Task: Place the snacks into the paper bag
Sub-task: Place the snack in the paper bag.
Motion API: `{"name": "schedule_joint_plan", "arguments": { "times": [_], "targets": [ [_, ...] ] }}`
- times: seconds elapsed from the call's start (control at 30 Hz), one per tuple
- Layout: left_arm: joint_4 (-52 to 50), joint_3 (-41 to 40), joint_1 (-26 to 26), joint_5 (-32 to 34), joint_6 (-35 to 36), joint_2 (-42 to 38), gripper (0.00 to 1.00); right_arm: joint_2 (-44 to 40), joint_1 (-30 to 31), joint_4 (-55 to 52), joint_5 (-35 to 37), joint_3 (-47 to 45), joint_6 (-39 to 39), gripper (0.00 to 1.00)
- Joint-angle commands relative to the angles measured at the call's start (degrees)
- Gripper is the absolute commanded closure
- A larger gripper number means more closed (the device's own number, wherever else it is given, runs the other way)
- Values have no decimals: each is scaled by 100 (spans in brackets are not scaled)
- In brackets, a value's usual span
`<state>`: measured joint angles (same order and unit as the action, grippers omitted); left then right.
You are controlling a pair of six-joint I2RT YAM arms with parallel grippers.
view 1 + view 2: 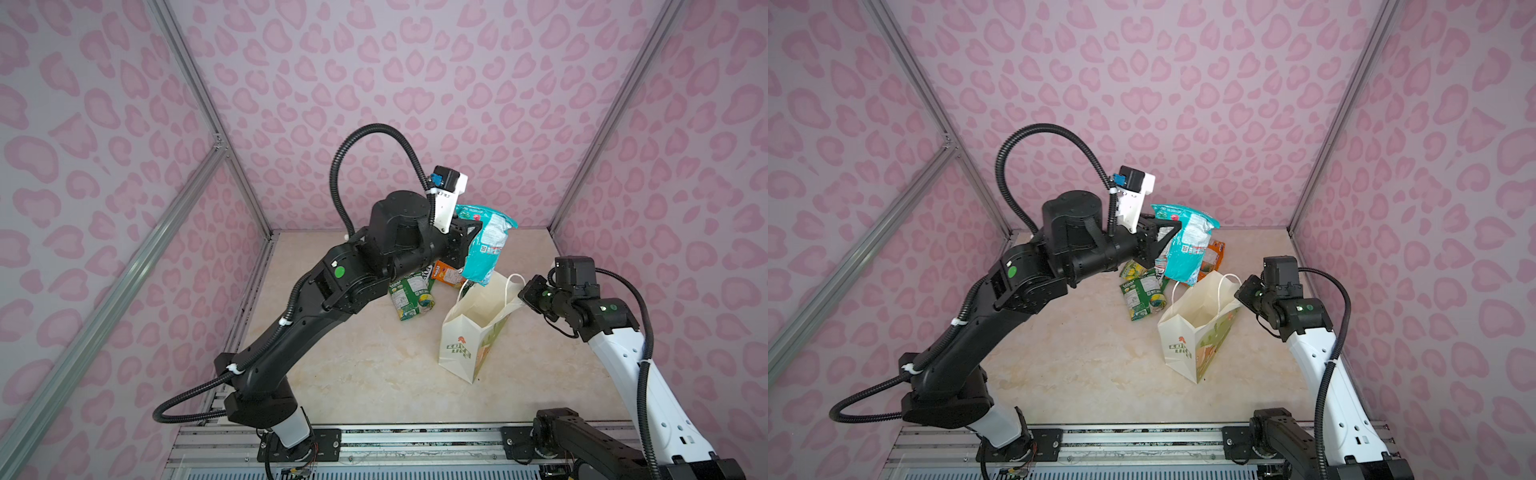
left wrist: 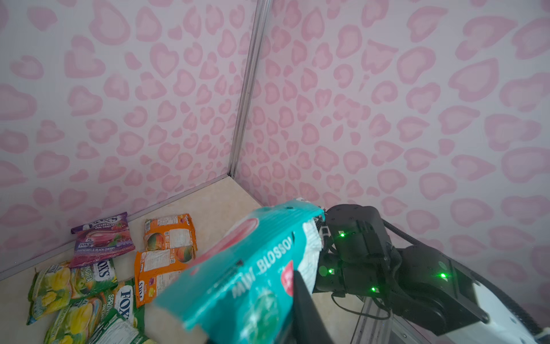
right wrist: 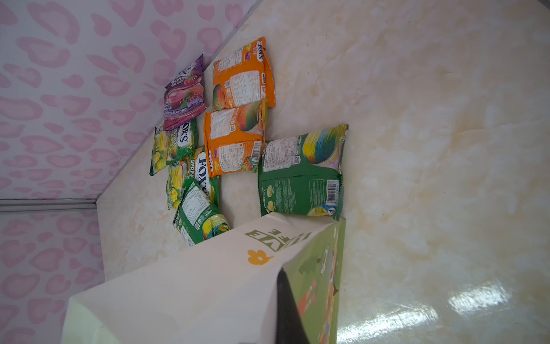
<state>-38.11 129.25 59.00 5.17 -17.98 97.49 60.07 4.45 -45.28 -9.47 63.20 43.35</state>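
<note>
The paper bag [image 1: 461, 345] stands upright on the tabletop [image 1: 365, 374], mouth open upward and its green "LOVE LIFE" print facing the camera in both top views. The right fingers [image 3: 287, 312] are closed on its rim. Just above the far rim hangs the teal packet [image 1: 488, 245] — crinkled, long axis near vertical, white label outward — pinched near its top by the left fingers [image 1: 1163, 232]. Beyond lie green packets [image 1: 411, 297], orange packets [image 3: 241, 89] and a purple packet [image 3: 184, 92], flat towards the back wall.

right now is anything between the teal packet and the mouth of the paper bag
Nothing visible. The teal packet hangs from the left gripper just above the far rim of the paper bag; the right gripper holds the mouth open. A cord handle loops up near the packet's lower end.
</note>
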Motion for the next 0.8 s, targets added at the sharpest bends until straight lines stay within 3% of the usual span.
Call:
{"name": "schedule_joint_plan", "arguments": {
  "times": [0.0, 0.33, 0.77],
  "targets": [
    [-104, 127, 74, 47, -54, 319, 92, -61, 3, 133, -18, -35, -37, 100],
    [-765, 189, 233, 284, -102, 1142, 93, -253, 3, 206, 28, -192, -18, 100],
    [-1327, -412, 427, 415, 11, 1287, 93, -321, 3, 291, 86, -258, 15, 100]
  ]
}}
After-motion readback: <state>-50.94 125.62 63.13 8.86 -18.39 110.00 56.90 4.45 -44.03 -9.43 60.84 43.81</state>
